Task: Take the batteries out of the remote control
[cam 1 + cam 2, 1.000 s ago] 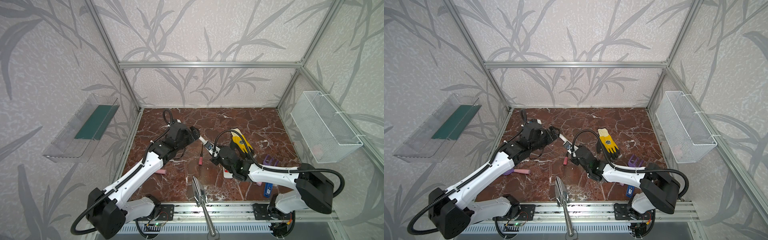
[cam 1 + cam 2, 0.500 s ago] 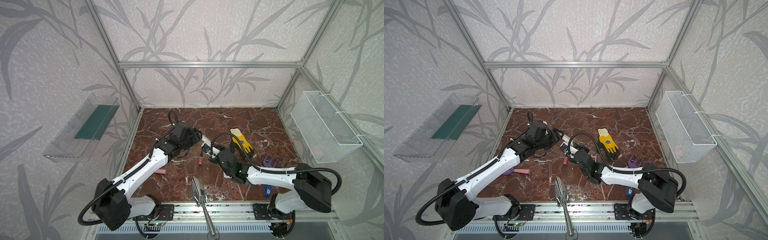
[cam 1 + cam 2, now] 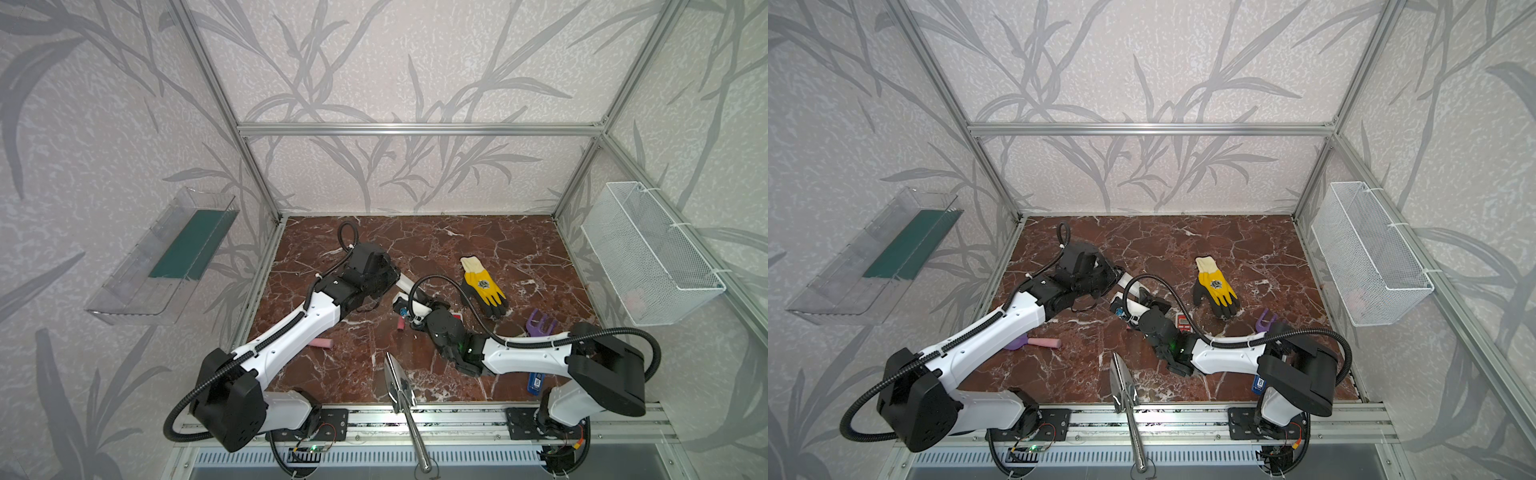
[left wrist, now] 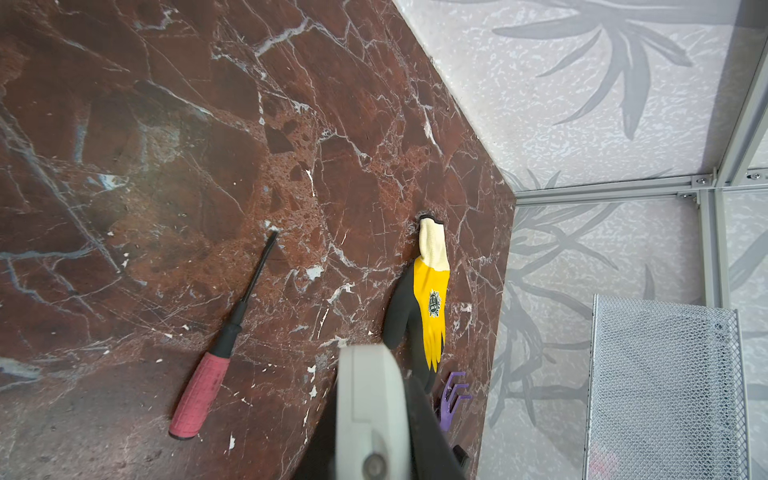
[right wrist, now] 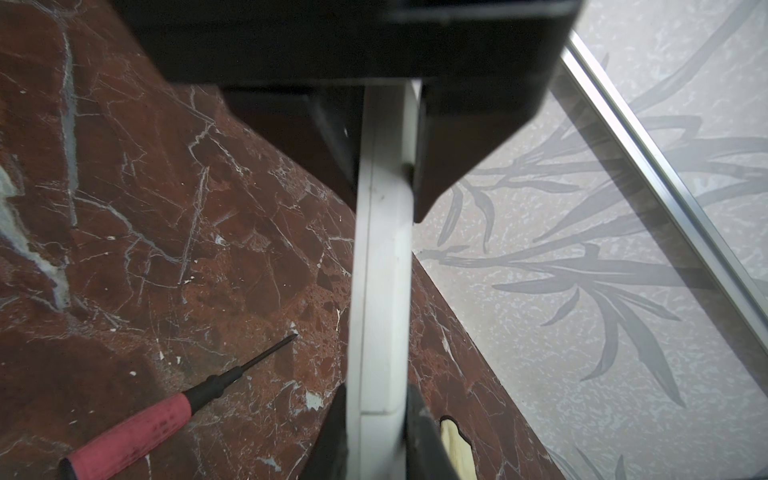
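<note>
We see a red-brown marble floor [image 3: 478, 249], leaf-print walls [image 3: 374, 62] (aluminium frame [image 3: 415, 129] at the edges), and a white wire basket [image 3: 648, 257] on a side wall.

We see the remote control [image 5: 380, 291] as a long, slim white bar, turned edge-on in the right wrist view, with a thin seam running along its shell. It is held up off the marble floor [image 5: 166, 249]. The left gripper [image 5: 384, 158] pinches one end and the right gripper [image 5: 376, 436] the other, with fingers pressed to both of its faces. In a top view the remote control [image 3: 406, 285] sits near the floor's middle. We cannot make out the batteries in any view.
</note>
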You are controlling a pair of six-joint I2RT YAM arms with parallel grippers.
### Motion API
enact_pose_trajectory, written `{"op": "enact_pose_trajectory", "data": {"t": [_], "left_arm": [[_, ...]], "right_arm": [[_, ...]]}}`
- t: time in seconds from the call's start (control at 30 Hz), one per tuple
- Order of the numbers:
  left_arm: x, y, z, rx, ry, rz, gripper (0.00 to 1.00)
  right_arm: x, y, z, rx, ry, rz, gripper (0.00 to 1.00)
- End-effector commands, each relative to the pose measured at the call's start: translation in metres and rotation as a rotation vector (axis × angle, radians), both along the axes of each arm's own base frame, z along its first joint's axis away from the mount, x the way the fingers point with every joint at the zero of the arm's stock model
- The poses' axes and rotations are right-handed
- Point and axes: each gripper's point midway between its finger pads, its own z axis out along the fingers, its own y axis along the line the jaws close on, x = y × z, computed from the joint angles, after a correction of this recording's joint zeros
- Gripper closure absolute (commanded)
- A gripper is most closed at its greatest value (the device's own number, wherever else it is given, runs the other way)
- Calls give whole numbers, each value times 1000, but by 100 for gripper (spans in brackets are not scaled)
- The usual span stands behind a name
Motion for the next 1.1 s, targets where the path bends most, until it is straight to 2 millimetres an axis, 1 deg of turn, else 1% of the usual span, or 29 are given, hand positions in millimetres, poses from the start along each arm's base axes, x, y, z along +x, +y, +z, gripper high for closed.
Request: {"op": "enact_pose_trajectory", "data": {"t": [0.0, 0.03, 0.1, 0.13, 0.3, 0.37, 0.4, 0.47, 0.5, 0.63, 0.7, 0.77, 0.9, 1.0, 1.07], "left_arm": [[0, 6, -11, 86, -5, -18, 100], [0, 6, -13, 89, -4, -17, 100], [1, 8, -16, 94, -9, -9, 100], [3, 10, -17, 96, -21, -4, 100], [11, 18, -9, 83, -140, 24, 100], [15, 21, -2, 62, -210, 22, 100], [15, 23, 0, 56, -237, 24, 100], [16, 26, 5, 39, -293, 19, 100], [16, 28, 7, 32, -318, 18, 100], [13, 31, 18, -26, -430, -1, 100], [10, 30, 26, -74, -493, -14, 100], [7, 31, 31, -122, -550, -12, 100], [1, 31, 39, -199, -628, -10, 100], [-3, 28, 47, -258, -668, -22, 100], [-4, 26, 52, -295, -688, -26, 100]], "right_arm": [[3, 4, 38, 132, -40, -6, 76], [2, 4, 32, 116, -17, -3, 66], [0, 3, 32, 132, 7, 5, 50], [-2, 1, 31, 148, 24, 2, 44], [-15, -3, 23, 199, 164, 43, 24], [-22, -5, 19, 243, 244, 72, 7], [-25, -7, 16, 275, 300, 84, 1], [-30, -11, 12, 357, 419, 106, 0], [-25, -18, 10, 416, 491, 91, 0], [-12, -36, 0, 641, 773, 29, 1], [-7, -42, -4, 714, 868, 17, 1], [-5, -43, -4, 780, 939, 17, 1], [5, -47, 4, 960, 1042, 24, 0], [11, -43, 13, 1098, 1130, 83, 1], [14, -38, 18, 1137, 1158, 122, 4]]}}
